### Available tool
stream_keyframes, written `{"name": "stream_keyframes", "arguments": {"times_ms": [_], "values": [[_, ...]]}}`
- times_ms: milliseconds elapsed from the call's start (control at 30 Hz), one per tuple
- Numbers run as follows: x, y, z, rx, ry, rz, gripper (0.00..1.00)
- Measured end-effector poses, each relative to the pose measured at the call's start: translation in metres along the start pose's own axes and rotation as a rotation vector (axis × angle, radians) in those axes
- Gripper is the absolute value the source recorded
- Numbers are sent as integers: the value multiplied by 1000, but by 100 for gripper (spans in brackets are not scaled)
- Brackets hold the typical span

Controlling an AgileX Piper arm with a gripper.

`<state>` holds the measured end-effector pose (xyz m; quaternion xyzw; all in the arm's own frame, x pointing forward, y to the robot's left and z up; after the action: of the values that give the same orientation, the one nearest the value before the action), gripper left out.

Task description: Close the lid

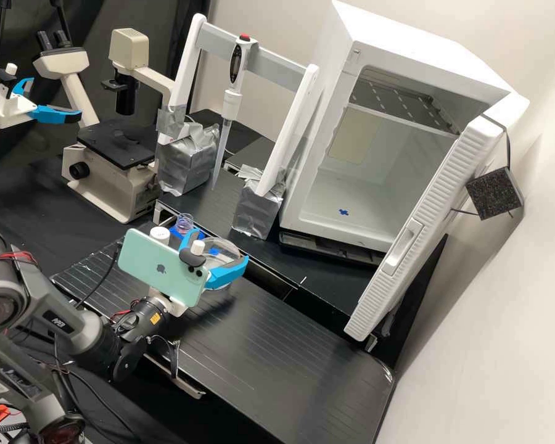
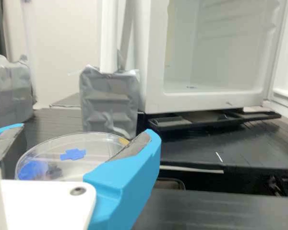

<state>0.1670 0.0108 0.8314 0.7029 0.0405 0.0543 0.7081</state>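
1. Provisionally, the work is judged to be well advanced but unfinished. A clear, round, shallow plastic dish (image 1: 226, 248), its upper face marked with a blue tape patch (image 2: 73, 154), is found at the blue-fingered gripper (image 1: 222, 245), above the black grooved board (image 1: 290, 351).
2. The pincer is clenched on the dish.
3. The seating of the clear lid upon its base cannot be certified. What is judged to be left: the lid to be confirmed level and fully seated, then the gripper to be withdrawn.
4. Counted at the work: one dish, one white screw-capped container (image 1: 160, 234), one pale green phone (image 1: 157, 265).
5. Counted behind: one beige microscope (image 1: 108, 179), one white pipette (image 1: 231, 102), two silver foil-wrapped blocks (image 1: 188, 157), one white box-shaped cabinet (image 1: 438, 43) with one ribbed white door (image 1: 441, 197), standing open.
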Motion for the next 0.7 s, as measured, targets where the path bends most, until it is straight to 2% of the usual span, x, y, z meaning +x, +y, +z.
{"name": "stream_keyframes", "arguments": {"times_ms": [167,333,433,700], "values": [[0,-1,1,-1,-3,-11,0],[0,-3,3,-19,-3,-42,0],[-2,-3,6,-43,-5,-64,0],[-8,0,13,-40,-22,-101,0]]}}
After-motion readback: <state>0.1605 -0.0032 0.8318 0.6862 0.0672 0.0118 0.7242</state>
